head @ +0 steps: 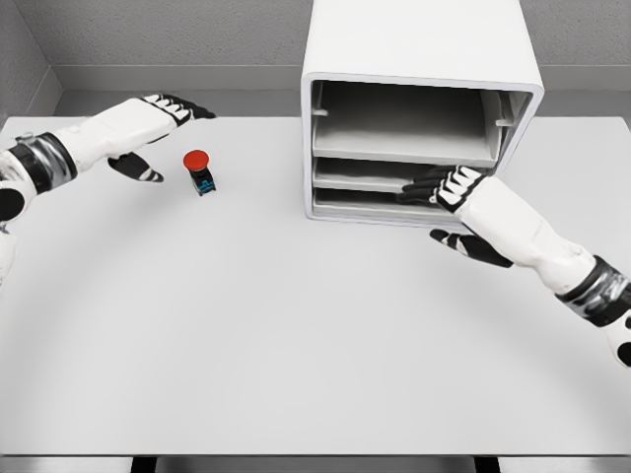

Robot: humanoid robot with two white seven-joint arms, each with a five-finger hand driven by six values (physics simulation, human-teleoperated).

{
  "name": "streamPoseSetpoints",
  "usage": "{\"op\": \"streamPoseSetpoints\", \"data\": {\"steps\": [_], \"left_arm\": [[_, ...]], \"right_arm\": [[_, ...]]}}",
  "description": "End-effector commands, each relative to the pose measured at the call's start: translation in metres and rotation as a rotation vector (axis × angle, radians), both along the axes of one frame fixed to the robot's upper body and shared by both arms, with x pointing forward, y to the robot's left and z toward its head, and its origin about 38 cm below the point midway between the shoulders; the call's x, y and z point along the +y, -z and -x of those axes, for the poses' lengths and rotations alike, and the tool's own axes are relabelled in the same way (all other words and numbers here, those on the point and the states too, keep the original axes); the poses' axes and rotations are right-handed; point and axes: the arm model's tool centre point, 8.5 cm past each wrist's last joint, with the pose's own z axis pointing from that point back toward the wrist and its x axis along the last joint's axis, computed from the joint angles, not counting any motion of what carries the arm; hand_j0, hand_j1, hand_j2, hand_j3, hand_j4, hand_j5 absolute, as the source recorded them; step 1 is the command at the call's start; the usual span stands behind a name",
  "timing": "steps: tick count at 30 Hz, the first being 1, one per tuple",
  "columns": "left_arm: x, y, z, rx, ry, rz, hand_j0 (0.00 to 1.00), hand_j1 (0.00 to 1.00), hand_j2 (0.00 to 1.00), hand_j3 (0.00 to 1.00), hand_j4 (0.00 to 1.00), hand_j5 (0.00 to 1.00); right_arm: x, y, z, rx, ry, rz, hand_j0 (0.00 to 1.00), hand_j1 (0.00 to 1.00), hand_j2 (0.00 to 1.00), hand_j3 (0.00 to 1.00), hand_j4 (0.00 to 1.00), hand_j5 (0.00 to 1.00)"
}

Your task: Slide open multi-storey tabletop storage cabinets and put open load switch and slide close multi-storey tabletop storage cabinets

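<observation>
The cabinet (422, 108) stands at the back of the surface (296, 335), right of the middle, its front facing the robot and showing 3 tiers. The right robot hand (446, 187) is at the front of the lower tiers, dark fingers (419, 184) reaching flat onto the edge of the middle tray (360, 175), thumb hanging below; it seems to be touching the tray rather than clenched round anything, and whether it truly grips cannot be told. The switch (199, 170), red cap up on a dark base, stands upright on the surface well left of the cabinet. The left robot hand (158, 133) hovers just left of it and slightly behind, fingers relaxed and released, holding nothing. The coming move turns on this: the switch lies just right of the left robot hand and well apart from the right one, so the left is the natural one to pick it up. Its long axis is vertical, favouring a grasp from the side.
</observation>
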Motion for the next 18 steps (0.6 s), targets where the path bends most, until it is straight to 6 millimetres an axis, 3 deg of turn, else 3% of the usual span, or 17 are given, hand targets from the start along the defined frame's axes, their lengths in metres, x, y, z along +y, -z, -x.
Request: {"op": "streamPoseSetpoints", "data": {"steps": [1, 8, 15, 18], "left_arm": [[-0.005, 0.011, -0.001, 0.034, 0.009, -0.005, 1.00, 1.00, 1.00, 1.00, 1.00, 1.00], [-0.011, 0.019, -0.011, 0.067, 0.006, -0.021, 1.00, 1.00, 1.00, 1.00, 1.00, 1.00], [-0.016, 0.026, -0.018, 0.095, -0.001, -0.001, 1.00, 1.00, 1.00, 1.00, 1.00, 1.00], [-0.024, 0.030, -0.024, 0.111, -0.001, -0.015, 1.00, 1.00, 1.00, 1.00, 1.00, 1.00]], "right_arm": [[0.002, 0.003, 0.001, 0.010, -0.007, -0.004, 0.78, 0.78, 0.78, 0.78, 0.78, 0.78], [0.025, 0.004, -0.010, 0.035, -0.053, 0.011, 0.78, 0.78, 0.78, 0.78, 0.78, 0.78], [0.028, 0.009, -0.042, 0.061, -0.034, 0.013, 0.79, 0.79, 0.79, 0.79, 0.79, 0.79], [0.031, 0.009, -0.046, 0.062, -0.033, 0.003, 0.80, 0.80, 0.80, 0.80, 0.80, 0.80]]}}
